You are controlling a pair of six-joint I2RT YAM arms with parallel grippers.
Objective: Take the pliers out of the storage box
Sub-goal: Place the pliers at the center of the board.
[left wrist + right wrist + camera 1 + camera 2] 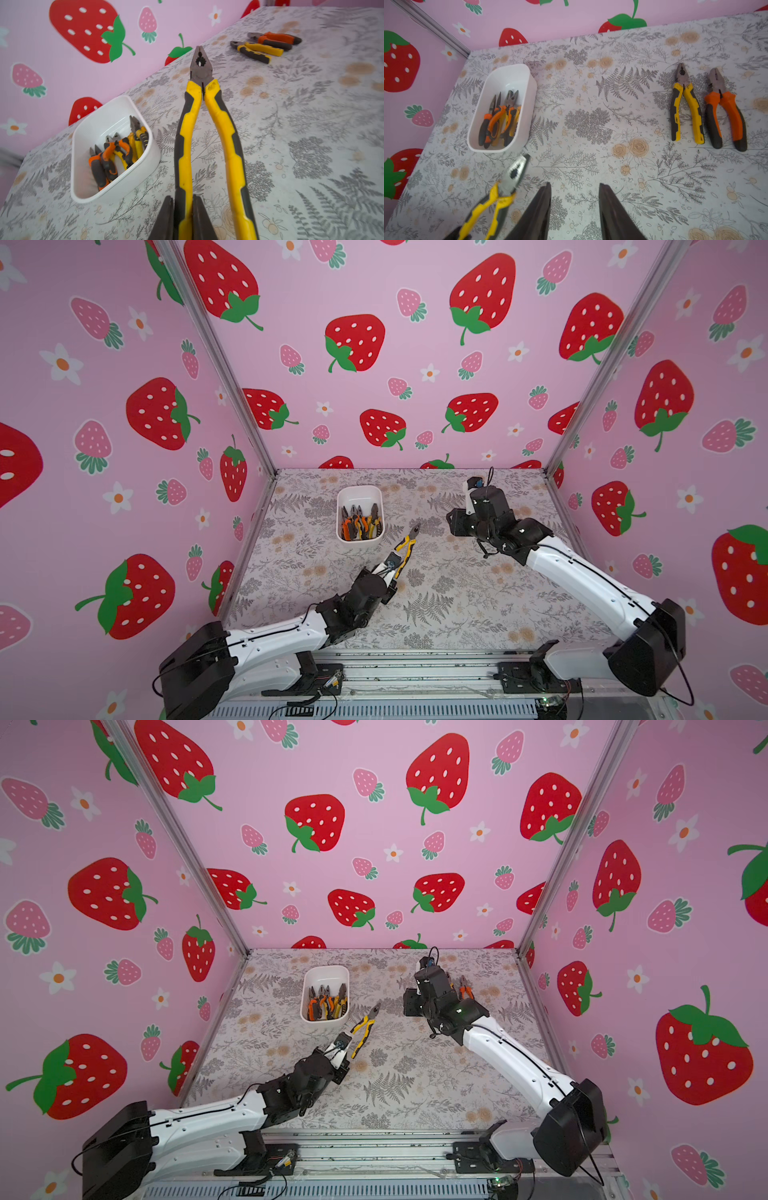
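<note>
Nearest me, the left gripper (184, 218) is clamped on one handle of the held pliers (200, 68), a yellow-and-black pair. The left wrist view shows the other handle splayed free and the blunt nose closed. In both top views the nose points far and right, just off the near right corner of the box (360, 490). No view tells me whether the tool clears the table (436, 605). The box stands left of centre, and the boxed pliers (360, 524) lie heaped inside with noses toward the far wall. They are orange-handled and yellow-handled, too tangled for me to count. Right of centre, about level with the box, the right arm's wrist hides its fingers in both top views. Only the right wrist view shows the right gripper (575, 209): its jaws are moderately parted with nothing between them, over bare table. Farther right, the orange pair (465, 989) peeks out past that wrist in a top view. The wrist views show it whole, flat on the table, nose far. The yellow pair (685, 104) lies just beside it on the box side, parallel and apart. It shows whole only in the wrist views.
</note>
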